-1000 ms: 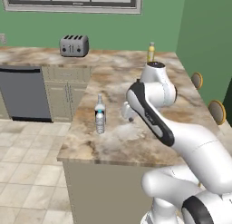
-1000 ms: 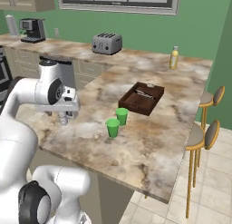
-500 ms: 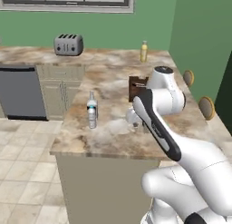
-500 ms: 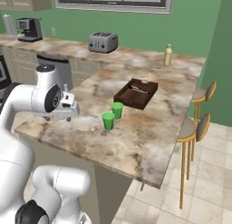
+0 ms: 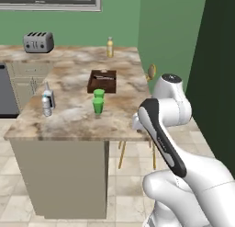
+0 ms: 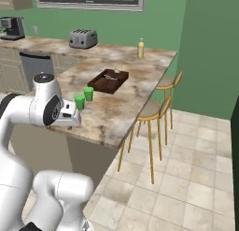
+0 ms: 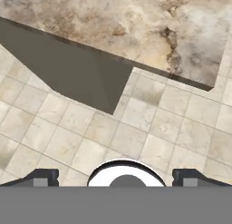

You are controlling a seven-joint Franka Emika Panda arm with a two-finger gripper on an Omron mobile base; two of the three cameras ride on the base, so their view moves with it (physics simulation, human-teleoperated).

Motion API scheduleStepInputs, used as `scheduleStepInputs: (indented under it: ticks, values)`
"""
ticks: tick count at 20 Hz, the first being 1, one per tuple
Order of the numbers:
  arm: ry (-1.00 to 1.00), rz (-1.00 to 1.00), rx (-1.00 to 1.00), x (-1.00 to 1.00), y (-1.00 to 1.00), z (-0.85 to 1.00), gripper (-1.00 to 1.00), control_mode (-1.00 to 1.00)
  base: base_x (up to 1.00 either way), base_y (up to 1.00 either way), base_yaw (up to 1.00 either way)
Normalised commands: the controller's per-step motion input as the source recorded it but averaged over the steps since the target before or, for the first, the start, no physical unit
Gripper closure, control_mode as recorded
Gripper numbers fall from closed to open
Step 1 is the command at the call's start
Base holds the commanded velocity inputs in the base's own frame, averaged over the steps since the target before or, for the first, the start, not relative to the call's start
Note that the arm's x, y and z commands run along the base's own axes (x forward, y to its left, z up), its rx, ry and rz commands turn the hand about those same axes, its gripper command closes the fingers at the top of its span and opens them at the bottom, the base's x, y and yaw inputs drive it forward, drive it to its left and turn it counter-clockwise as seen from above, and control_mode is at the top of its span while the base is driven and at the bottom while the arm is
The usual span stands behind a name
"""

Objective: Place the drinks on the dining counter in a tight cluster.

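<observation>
On the marbled dining counter (image 5: 73, 118) a small clear water bottle (image 5: 46, 105) stands near the left front edge. A squat bottle (image 5: 52, 98) with a dark label sits close behind it, partly hidden. The yellow bottle (image 5: 109, 47) (image 6: 140, 48) stands far back on the counter. My gripper (image 7: 116, 178) is open and holds nothing. It hangs off the counter's front right corner, and its view looks down on the counter's overhanging edge (image 7: 136, 28) and the tiled floor. The hand (image 6: 70, 114) sits just in front of the counter edge.
A dark wooden tray (image 5: 102, 81) (image 6: 109, 80) lies mid-counter with two green cups (image 5: 97, 102) (image 6: 84, 98) in front of it. A toaster (image 5: 38, 41) is at the back left. Two stools (image 6: 156, 108) stand along the counter's right side. A green wall rises on the right.
The whole picture has shifted: the base has driven right along the counter, so the counter now lies left of the arm. The gripper stays open; no drink has moved.
</observation>
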Motion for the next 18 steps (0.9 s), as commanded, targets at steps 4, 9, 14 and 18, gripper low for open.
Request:
scheduleStepInputs:
  ticks: [4,9,14,18]
  values:
    - [0.00,0.00,0.00,0.00,0.00,0.00,-1.00,1.00,-0.15,-0.80,0.18]
    - [0.00,0.00,0.00,0.00,0.00,0.00,-1.00,1.00,0.34,-0.99,0.30]
    - [0.00,0.00,0.00,0.00,0.00,0.00,-1.00,1.00,1.00,-0.90,0.50]
    - [0.00,0.00,0.00,0.00,0.00,0.00,-1.00,1.00,1.00,-0.75,0.62]
